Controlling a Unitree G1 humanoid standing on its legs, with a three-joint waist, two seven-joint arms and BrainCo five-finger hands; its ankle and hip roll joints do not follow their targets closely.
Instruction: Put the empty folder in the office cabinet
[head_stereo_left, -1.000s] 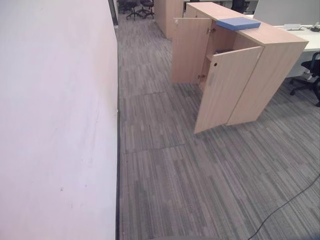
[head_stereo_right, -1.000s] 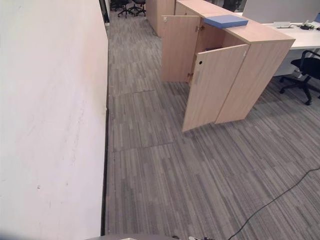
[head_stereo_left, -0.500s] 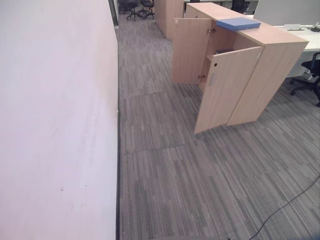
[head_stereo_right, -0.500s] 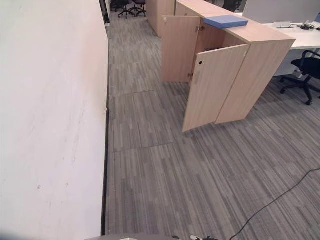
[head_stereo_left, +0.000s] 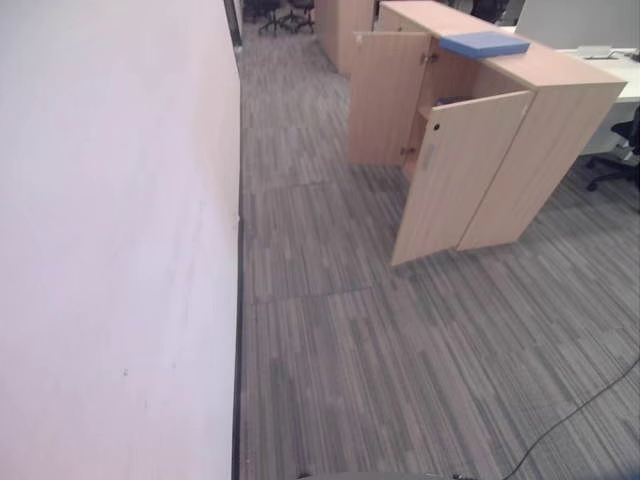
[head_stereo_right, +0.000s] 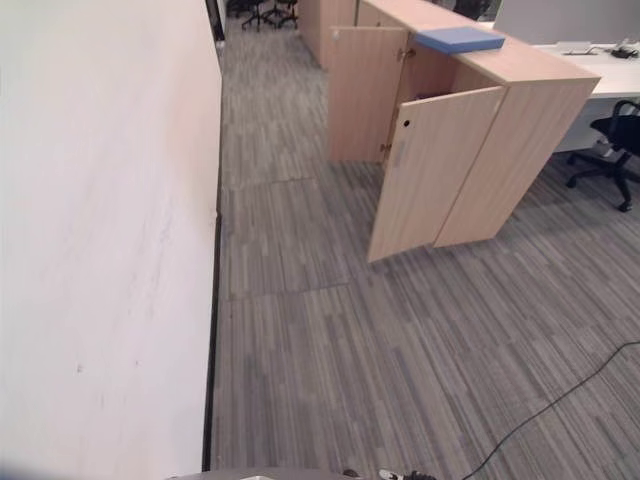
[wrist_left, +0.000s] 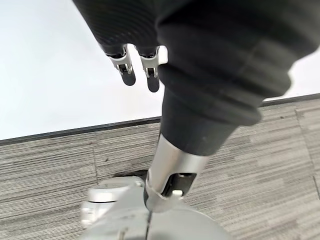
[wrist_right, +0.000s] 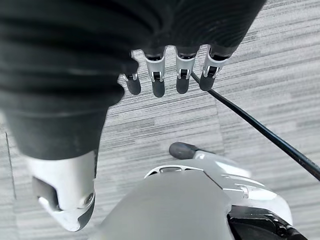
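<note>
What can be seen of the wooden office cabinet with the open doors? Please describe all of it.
The office cabinet is a low unit of light wood-look board standing on grey striped carpet, beside a white desk. Both doors hang wide open, swung out toward the aisle; the nearer one has a small dark hole near its top. Inside, one shelf shows, with something dark on it that is too shadowed to identify. A flat blue folder lies on the cabinet's top.

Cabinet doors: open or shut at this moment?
Open. Both doors of the wooden cabinet stand swung outward, the near door and far door, showing a shelf inside. The blue folder lies on top.
</note>
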